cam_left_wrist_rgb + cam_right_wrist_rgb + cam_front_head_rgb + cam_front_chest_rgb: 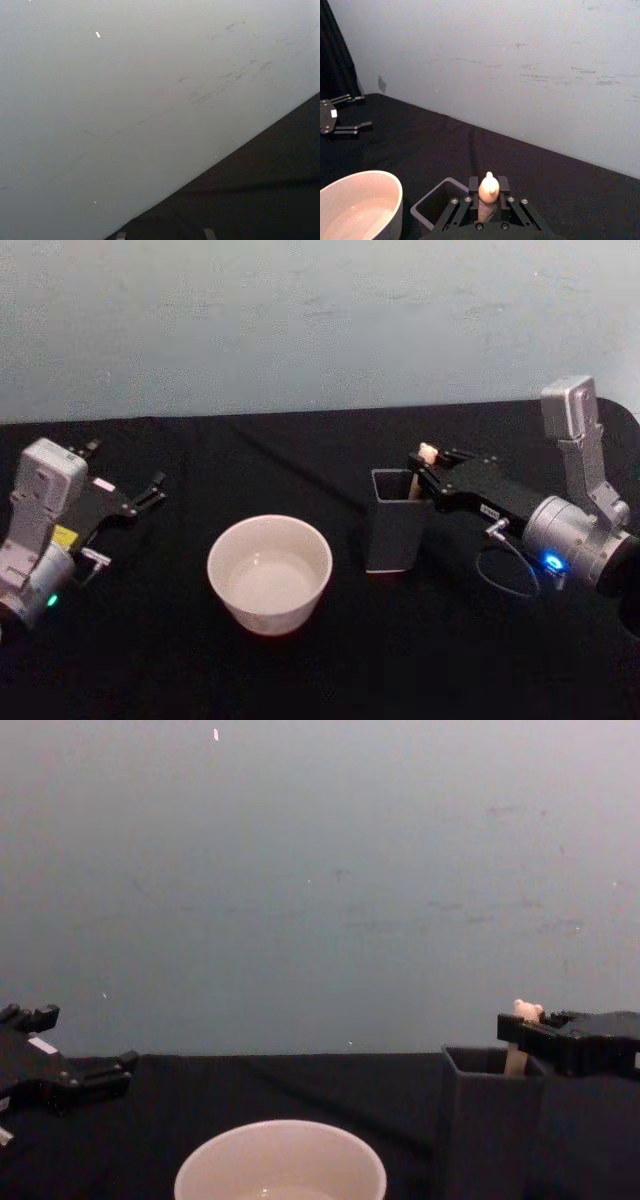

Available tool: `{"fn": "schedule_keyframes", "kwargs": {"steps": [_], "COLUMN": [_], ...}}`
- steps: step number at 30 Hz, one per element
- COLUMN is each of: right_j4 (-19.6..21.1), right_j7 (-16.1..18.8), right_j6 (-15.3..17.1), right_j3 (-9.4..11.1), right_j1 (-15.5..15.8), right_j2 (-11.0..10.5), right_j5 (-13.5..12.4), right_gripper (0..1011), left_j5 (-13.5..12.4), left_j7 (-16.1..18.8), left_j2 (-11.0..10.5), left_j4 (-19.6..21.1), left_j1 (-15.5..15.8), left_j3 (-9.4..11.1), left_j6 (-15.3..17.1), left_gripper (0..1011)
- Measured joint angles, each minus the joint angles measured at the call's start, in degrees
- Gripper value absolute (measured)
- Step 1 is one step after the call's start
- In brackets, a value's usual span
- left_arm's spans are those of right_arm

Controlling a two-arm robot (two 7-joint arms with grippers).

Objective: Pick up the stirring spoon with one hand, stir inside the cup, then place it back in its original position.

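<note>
- the right gripper [425,472] reached in from the right, over the far right corner of the small dark grey square box-shaped holder [392,535]. its two black fingers [474,184] stood on either side of the slim stirring spoon [489,191] with the cream handle and tiny bear head, pressed against the handle just below the head, so it looked clamped on the spoon.
- the stirring spoon stood inside the holder, at the corner nearest the right gripper. its lower part was hidden by the holder's walls.
- progress, as a judgement: the spoon sat in its resting place with the grip on it. the scene fitted the grasp before lifting, though a set-down just before release would look the same. if it was the grasp, the lift, the carry to the cup, the stirring and the return were all left.
- the wide round off-white cup [262,618] sat on the black cloth-covered table [300,685], just to the left of the holder and apart from it, with nothing in it but a pale, possibly wet, bottom.
- the spoon's long axis ran close to vertical, bear head up above the rim, dark neck and metal bowl pointing down, unseen.
- the left gripper [126,468] lay parked at the table's left side, well apart from the cup, its fingers spread and holding nothing.
</note>
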State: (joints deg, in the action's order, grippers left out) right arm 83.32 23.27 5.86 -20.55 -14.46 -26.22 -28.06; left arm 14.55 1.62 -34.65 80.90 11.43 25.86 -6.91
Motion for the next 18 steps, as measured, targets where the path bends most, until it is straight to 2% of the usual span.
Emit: {"fn": "schedule_keyframes", "kwargs": {"steps": [12, 18], "right_j4": [-0.01, 0.68], "right_j7": [0.01, 0.48], "right_j6": [0.04, 1.09], "right_j3": [0.06, 0.58], "right_j1": [-0.03, -0.09], "right_j2": [0.01, -0.07], "right_j5": [0.03, -0.61], "right_gripper": [222, 222], "left_j5": [0.0, 0.0], "left_j7": [0.0, 0.0], "left_j2": [0.0, 0.0], "left_j4": [0.0, 0.0], "left_j1": [0.0, 0.0], "left_j3": [0.0, 0.0], "left_j6": [0.0, 0.0], "left_gripper": [1001, 1001]}}
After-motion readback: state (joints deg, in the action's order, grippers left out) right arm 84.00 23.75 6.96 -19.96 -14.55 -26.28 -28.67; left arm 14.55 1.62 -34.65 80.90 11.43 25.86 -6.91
